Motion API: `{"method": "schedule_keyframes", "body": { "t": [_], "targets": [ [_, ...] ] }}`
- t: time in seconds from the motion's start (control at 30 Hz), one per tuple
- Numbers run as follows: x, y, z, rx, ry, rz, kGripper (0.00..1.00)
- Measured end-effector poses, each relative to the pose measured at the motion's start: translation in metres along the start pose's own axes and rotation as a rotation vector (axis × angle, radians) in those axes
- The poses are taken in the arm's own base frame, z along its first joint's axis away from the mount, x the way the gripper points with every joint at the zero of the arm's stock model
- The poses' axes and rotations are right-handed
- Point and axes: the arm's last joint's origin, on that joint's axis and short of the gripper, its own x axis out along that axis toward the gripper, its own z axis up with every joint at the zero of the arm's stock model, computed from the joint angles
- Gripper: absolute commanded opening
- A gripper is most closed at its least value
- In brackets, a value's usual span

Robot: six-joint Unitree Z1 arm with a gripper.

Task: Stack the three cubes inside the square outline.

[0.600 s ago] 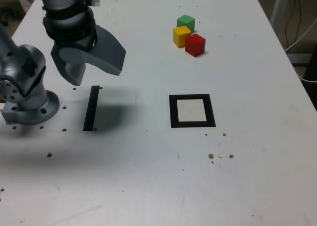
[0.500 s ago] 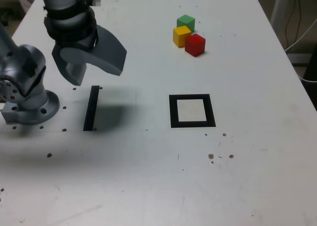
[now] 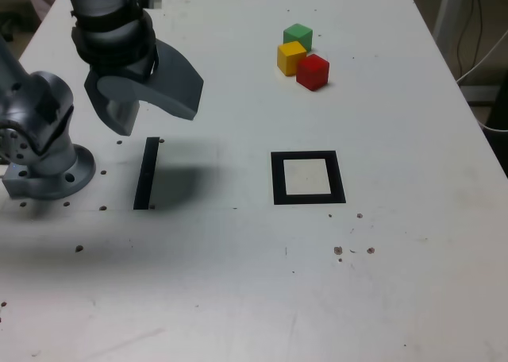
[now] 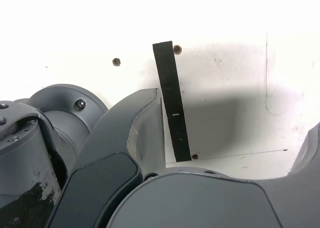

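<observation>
White table, cubes, black strip

The gripper is a matte dark grey, and the arm base behind it is a lighter, silvery grey with small dark screw holes. The table is plain white, flecked with a few brown spots and faint scuffs. Directly beneath the gripper lies a solid black strip, with a tiny pale mark seen in the wrist view. Further out from the gripper, the square outline has a thick black border around a pale cream centre. Well beyond it, the green cube, yellow cube and red cube are each one solid colour.
</observation>
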Motion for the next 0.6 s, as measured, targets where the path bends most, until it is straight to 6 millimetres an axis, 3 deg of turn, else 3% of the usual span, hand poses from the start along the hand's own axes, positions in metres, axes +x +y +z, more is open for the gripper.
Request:
{"method": "schedule_keyframes", "body": {
  "t": [0.23, 0.43, 0.6],
  "targets": [
    [-0.003, 0.001, 0.003, -0.004, -0.013, 0.006, 1.00],
    [-0.016, 0.002, 0.028, -0.007, -0.087, -0.042, 1.00],
    [-0.030, 0.007, 0.036, -0.025, -0.100, -0.099, 0.99]
  ]
}}
